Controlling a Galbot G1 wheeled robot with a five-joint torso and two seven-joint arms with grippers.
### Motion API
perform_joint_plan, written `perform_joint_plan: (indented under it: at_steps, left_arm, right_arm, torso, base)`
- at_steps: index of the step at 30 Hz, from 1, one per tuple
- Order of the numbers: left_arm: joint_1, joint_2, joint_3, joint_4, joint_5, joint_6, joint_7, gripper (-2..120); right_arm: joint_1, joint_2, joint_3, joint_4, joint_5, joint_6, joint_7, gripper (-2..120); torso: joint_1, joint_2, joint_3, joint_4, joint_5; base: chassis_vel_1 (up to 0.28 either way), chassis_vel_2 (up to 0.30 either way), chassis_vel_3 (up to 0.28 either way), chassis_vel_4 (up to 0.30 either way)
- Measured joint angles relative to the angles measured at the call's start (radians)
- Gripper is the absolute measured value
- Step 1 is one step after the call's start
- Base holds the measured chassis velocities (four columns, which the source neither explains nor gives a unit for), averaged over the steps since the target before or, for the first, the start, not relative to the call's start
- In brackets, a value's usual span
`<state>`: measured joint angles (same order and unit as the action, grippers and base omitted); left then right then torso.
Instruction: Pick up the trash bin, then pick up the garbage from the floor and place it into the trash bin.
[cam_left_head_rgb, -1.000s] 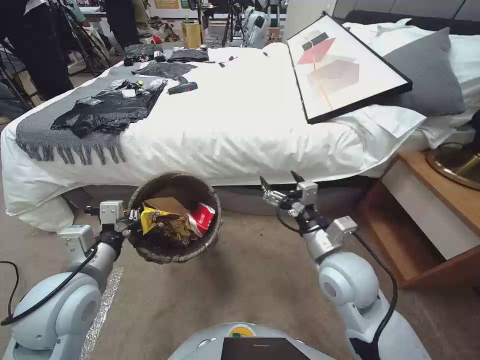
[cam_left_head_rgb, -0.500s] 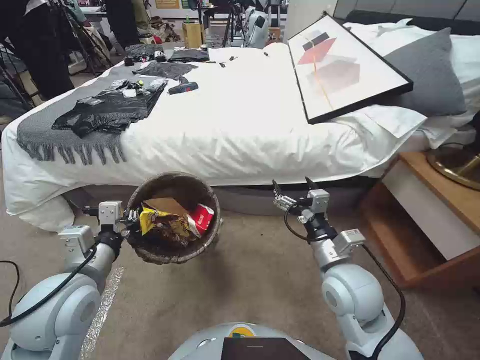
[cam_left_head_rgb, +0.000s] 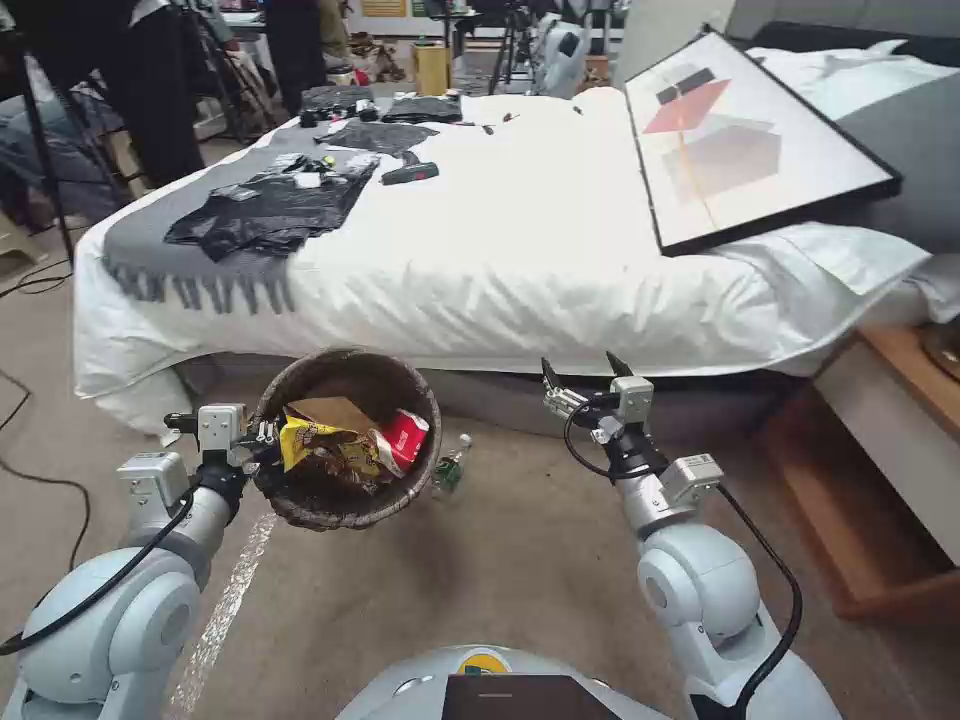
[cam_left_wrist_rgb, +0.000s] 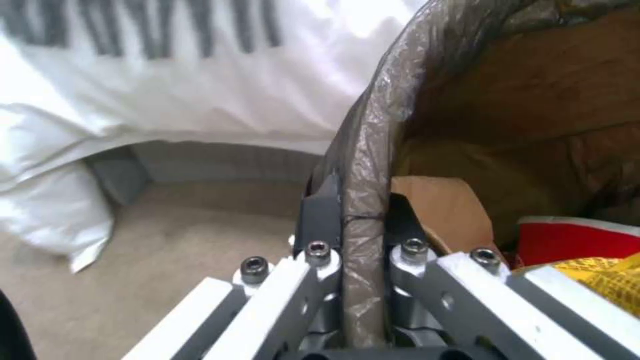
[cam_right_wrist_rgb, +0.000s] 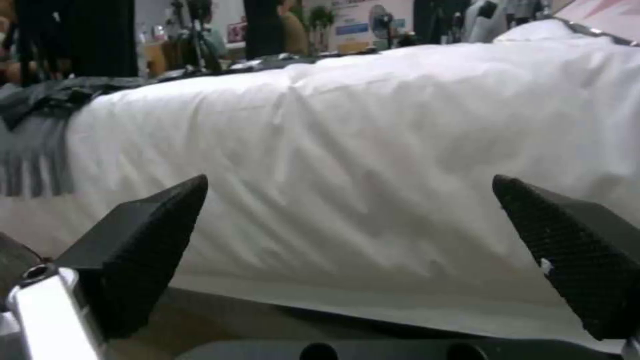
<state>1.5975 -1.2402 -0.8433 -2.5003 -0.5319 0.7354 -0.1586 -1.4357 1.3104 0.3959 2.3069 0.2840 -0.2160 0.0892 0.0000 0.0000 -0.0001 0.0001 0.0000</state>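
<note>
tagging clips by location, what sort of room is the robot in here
Most likely a bedroom, perhaps staged in a studio: a made bed with white bedding, a wooden nightstand beside it, carpet underfoot. Tripods and gear crowd the far end.

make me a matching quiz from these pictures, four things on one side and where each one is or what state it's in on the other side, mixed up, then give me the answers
Things:
1. trash bin
2. right gripper
3. water bottle
4. framed picture

Places or states:
A. lying on the bed
B. open, holding nothing
C. on the carpet beside the bin
D. held by its rim in the left gripper, litter inside

Pairs: 1-D, 2-B, 3-C, 4-A
</note>
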Motion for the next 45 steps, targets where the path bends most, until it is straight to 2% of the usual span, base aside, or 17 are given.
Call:
perform_joint_plan:
  at_steps: [21,26,32,36,38,45]
  left_arm:
    - [0.003,-0.003,0.0,0.0,-0.026,0.0,-0.001,2]
    - [0.005,-0.004,-0.001,0.0,-0.031,0.0,-0.002,2]
    - [0.007,-0.006,-0.001,0.0,-0.026,0.0,-0.002,2]
    - [0.006,-0.009,0.001,0.0,-0.023,0.0,-0.002,2]
    - [0.006,-0.008,-0.001,0.0,-0.022,0.0,-0.003,2]
    - [0.007,-0.008,-0.006,0.0,-0.025,0.0,-0.003,2]
  right_arm:
    - [-0.014,0.005,0.005,-0.011,-0.005,-0.018,0.019,100]
    - [-0.015,0.011,-0.002,-0.043,-0.004,-0.036,0.035,100]
    - [0.024,0.012,-0.037,-0.11,0.035,-0.105,0.105,100]
    - [0.065,0.01,-0.085,-0.152,0.107,-0.155,0.174,100]
    - [0.105,0.013,-0.136,-0.205,0.178,-0.185,0.251,100]
    - [0.165,0.036,-0.186,-0.281,0.278,-0.232,0.36,100]
  torso:
    - [0.0,0.0,0.0,0.0003,0.0]
    - [0.0,0.0,0.0,-0.0004,0.0]
    - [0.0,0.0,0.0,-0.0002,0.0]
    - [0.0,0.0,0.0,-0.0002,0.0]
    - [0.0,0.0,0.0,0.0,0.0]
    - [0.0,0.0,0.0,0.0,0.0]
  base:
    - [0.097,0.093,0.093,0.088]
    - [0.013,0.006,0.011,0.008]
    - [0.0,0.0,0.0,0.0]
    - [0.0,0.0,0.0,0.0]
    - [0.0,0.0,0.0,0.0]
    - [0.0,0.0,0.0,0.0]
